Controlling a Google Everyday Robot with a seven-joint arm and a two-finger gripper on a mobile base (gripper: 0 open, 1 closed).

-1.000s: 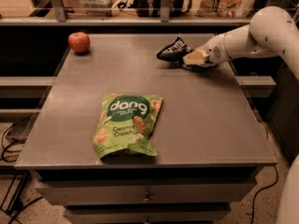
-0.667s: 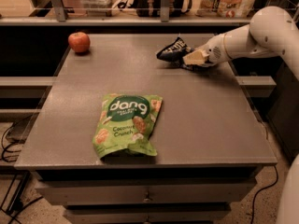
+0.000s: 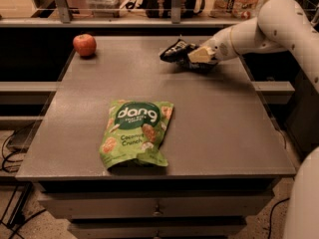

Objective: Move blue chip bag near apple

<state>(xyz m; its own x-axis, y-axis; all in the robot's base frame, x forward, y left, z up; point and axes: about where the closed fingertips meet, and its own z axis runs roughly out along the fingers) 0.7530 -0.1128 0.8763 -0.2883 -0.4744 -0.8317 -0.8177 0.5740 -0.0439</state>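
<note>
The blue chip bag (image 3: 174,50) is a small dark crinkly bag at the far right of the table (image 3: 209,113), just off its surface. My gripper (image 3: 192,57) reaches in from the right on a white arm (image 3: 269,26) and is shut on the bag's right end. The apple (image 3: 84,44) is small and red and stands at the table's far left corner, well to the left of the bag and gripper.
A large green "dang" bag (image 3: 135,132) lies flat in the middle front of the table. A shelf rail with boxes and dark items (image 3: 169,4) runs behind the table's far edge. Drawers (image 3: 157,210) are below the front edge.
My gripper has moved a little to the left with the blue chip bag in it. The apple and the green bag have not moved.
</note>
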